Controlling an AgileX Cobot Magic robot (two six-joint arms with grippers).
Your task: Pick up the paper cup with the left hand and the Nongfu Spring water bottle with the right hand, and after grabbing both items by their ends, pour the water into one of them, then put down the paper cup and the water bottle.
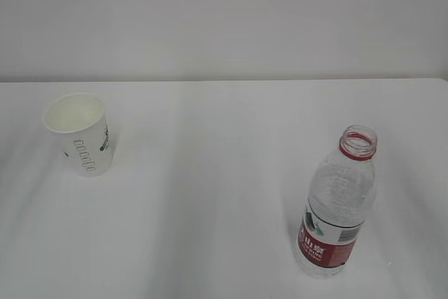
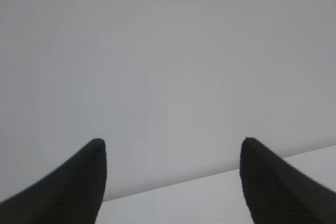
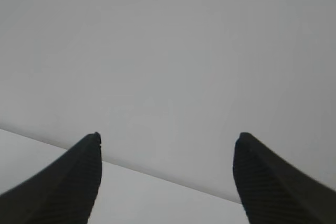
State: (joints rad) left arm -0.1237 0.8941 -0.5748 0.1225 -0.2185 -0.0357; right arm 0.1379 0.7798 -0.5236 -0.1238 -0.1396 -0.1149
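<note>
Paper cup point(image 1: 78, 133) upright at the left of the white counter point(image 1: 224, 194). Nongfu Spring water bottle point(image 1: 337, 204) upright near right, no cap. Left hand point(image 2: 170, 153) and right hand point(image 3: 167, 148) jaws wide, holding nothing.

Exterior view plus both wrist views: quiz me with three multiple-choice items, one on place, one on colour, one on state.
1. Where does the small white tapered paper cup stand on the white table?
A. far left
B. near right
C. centre

2. What colour is the neck ring of the clear ribbed plastic bottle?
A. blue
B. red
C. green

3. How does the left pincer stand?
A. shut on the cup
B. open, empty
C. shut on the bottle

Key: 1 A, the cup sits far left, the bottle near right. 2 B, a red band circles the uncapped mouth. 3 B, its fingers are spread with only wall between.
</note>
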